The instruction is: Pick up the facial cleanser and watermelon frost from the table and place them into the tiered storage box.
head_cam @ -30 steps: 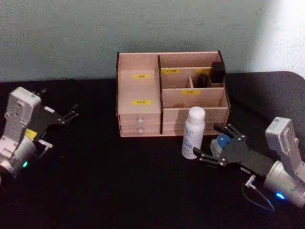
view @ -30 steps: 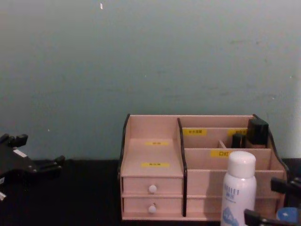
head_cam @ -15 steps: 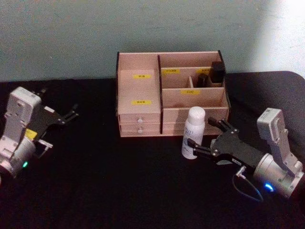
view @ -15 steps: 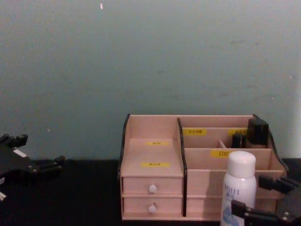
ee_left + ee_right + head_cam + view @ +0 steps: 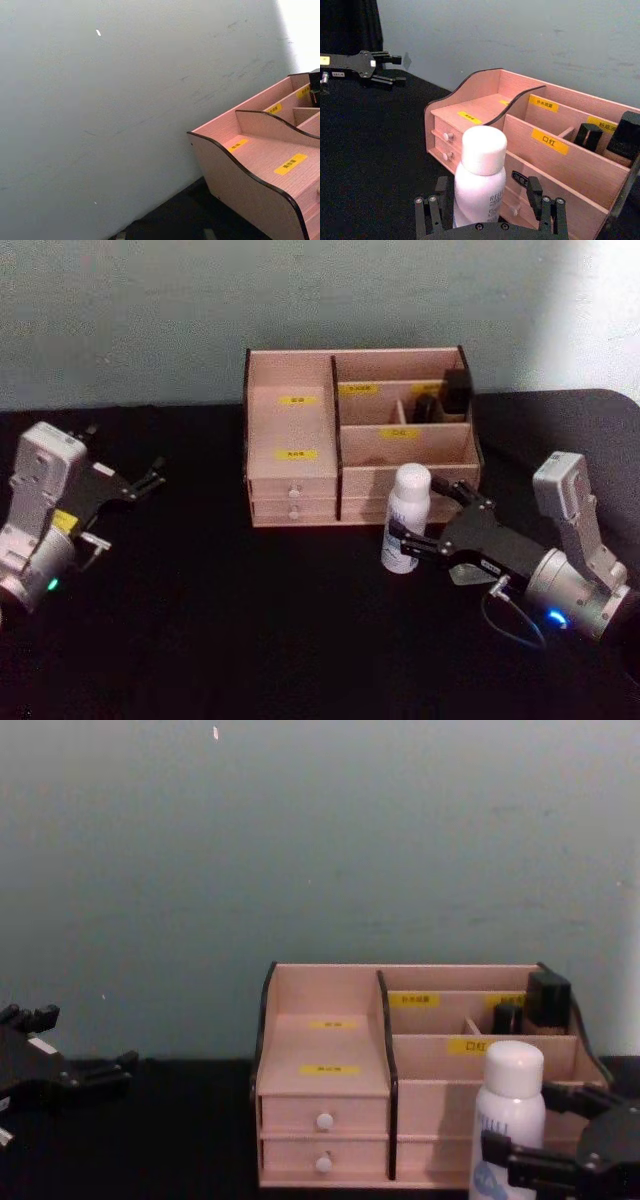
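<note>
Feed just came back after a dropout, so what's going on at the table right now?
The right gripper is at the facial cleanser, which stands upright on the black table just in front of the tiered storage box. The gripper is open, with one finger on each side of the bottle and gaps showing, so nothing is gripped or lifted yet. The left gripper sits parked and open, off at the left side of the table.

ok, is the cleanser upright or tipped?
Upright. The cleanser stands cap-up on the table, in front of the box, with the open right claw reaching either side of it.
</note>
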You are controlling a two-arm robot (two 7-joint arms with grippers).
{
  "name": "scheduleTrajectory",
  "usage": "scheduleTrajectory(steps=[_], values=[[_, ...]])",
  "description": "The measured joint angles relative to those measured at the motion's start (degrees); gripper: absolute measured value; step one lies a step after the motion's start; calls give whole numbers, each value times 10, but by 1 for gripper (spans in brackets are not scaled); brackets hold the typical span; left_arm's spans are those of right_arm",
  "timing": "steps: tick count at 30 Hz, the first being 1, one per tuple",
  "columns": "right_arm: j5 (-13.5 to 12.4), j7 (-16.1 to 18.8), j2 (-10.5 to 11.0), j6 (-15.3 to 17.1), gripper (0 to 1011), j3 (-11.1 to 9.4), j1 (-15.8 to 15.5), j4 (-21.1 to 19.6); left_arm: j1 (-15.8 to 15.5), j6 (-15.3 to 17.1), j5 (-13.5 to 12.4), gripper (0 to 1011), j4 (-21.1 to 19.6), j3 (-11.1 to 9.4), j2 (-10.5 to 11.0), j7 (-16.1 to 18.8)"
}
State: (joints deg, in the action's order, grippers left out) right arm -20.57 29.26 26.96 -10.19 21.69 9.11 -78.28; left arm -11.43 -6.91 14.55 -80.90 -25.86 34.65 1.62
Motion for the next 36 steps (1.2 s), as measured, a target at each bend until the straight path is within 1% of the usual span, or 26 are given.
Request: scheduleTrajectory(steps=[12,25,27,28,31,32,33,34,35,36], values=[[1,15,-12,17,1003,-2,10,12,0,0,0,1001,0,0,0,0],[1,15,-11,16,1003,-1,10,11,0,0,0,1001,0,0,0,0],[1,15,-11,16,969,-1,9,11,0,0,0,1001,0,0,0,0],[1,15,-11,16,927,-1,9,11,0,0,0,1001,0,0,0,0],[1,15,-11,16,883,-1,9,11,0,0,0,1001,0,0,0,0],[1,15,-11,16,834,-1,9,11,0,0,0,1001,0,0,0,0],[1,14,-11,16,834,-1,9,11,0,0,0,1001,0,0,0,0],[1,14,-11,15,799,-1,9,11,0,0,0,1001,0,0,0,0],[1,14,-11,15,785,-1,9,10,0,0,0,1001,0,0,0,0],[1,14,-11,15,731,-1,9,10,0,0,0,1001,0,0,0,0]])
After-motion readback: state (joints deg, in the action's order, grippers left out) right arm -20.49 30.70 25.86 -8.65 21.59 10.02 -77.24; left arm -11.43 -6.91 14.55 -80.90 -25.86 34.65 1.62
